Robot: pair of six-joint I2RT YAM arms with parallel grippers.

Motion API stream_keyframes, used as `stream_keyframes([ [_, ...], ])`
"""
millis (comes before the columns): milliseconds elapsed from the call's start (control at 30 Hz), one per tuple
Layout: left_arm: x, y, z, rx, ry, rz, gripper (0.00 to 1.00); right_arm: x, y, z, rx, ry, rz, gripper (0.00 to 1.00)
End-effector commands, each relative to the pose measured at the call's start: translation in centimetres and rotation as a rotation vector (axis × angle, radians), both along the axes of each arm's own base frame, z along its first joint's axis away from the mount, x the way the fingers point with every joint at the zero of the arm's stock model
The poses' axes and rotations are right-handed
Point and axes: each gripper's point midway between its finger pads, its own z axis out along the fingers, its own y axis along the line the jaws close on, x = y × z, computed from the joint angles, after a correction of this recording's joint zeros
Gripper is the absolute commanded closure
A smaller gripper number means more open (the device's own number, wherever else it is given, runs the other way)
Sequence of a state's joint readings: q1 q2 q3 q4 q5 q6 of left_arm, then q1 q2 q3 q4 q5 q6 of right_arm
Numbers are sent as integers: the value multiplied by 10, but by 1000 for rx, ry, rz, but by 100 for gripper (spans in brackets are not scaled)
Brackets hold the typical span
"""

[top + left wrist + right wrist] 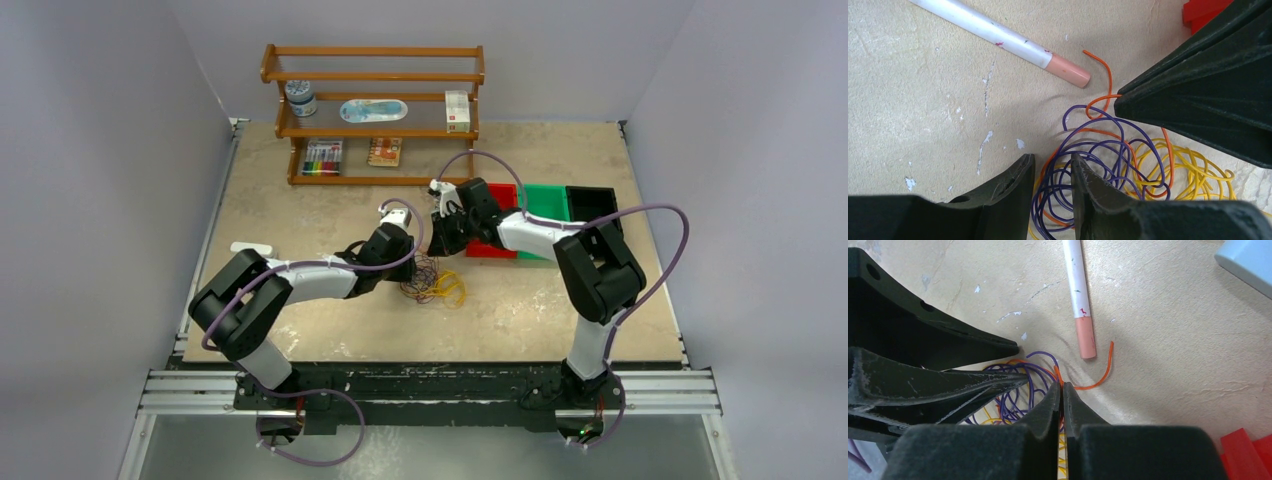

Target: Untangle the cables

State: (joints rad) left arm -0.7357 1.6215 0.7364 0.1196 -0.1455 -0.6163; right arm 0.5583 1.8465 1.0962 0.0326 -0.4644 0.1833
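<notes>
The cables [435, 287] lie in a fist-sized tangle on the table between the two grippers. In the left wrist view, purple loops [1098, 150], yellow loops [1198, 170] and an orange cable [1105, 75] are intertwined. My left gripper [1053, 167] is open, its jaws a small gap apart, straddling purple and orange loops; it shows from above [408, 272]. My right gripper [1061, 387] is shut on the orange cable [1095, 382], whose free end curls out past the tips; it shows from above [440, 248].
A white pen with a pinkish tip [998, 37] lies just beyond the tangle, also in the right wrist view [1079, 295]. Red [490, 250], green [545, 200] and black [592, 200] bins stand to the right. A wooden shelf [372, 110] is at the back.
</notes>
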Motion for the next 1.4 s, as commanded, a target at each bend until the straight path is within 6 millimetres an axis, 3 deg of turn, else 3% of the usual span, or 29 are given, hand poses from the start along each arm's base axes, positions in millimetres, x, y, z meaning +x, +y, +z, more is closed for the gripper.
stream_keyframes([
  [0, 5, -4, 2, 0, -22, -3, 68, 10, 11, 45, 73, -107, 18, 100],
  [100, 5, -4, 0, 4, -19, -2, 68, 22, 6, 77, 90, -210, -43, 100],
  [233, 6, -4, -4, 4, -16, 1, 68, 32, -7, 134, 128, -370, -136, 100],
  [633, 7, -8, -10, 5, -7, -4, 69, 16, -32, 281, 347, -651, -261, 100],
  [1367, 5, -4, -13, 4, -12, 8, 70, -16, -114, 478, 454, -1134, -504, 100],
])
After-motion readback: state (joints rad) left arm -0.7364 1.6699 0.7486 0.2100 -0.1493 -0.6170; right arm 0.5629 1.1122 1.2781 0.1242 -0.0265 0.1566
